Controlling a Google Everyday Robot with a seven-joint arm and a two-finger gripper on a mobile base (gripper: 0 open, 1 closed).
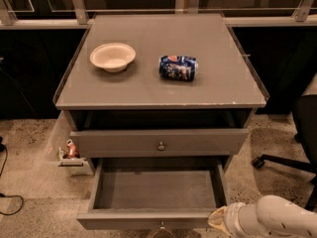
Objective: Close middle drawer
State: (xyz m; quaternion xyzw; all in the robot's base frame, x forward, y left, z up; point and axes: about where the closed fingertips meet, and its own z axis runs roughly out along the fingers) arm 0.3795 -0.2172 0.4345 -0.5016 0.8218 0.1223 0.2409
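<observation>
Grey middle drawer (156,188), standing far out; gripper (218,220) at its near right corner, gripper shut; off-centre push may skew and jam it.

Reference landmark: the grey counter (148,90).

1. Bowl (112,56): cream, round, upright, resting on the counter's left half, toward the rear.
2. Can (178,67): blue, dented, lying on its side near the counter's centre, to the right of the bowl and apart from it.
3. Uppermost drawer (124,143): grey front with a round knob (161,146), directly below the counter's front edge.
4. Small holder (71,157): on the floor (29,148) below the counter's left side, carrying a reddish item.
5. Chair base (280,161): dark, with a caster, on the floor right of the counter.
6. Cable (9,202): dark, on the floor far left of the counter.
</observation>
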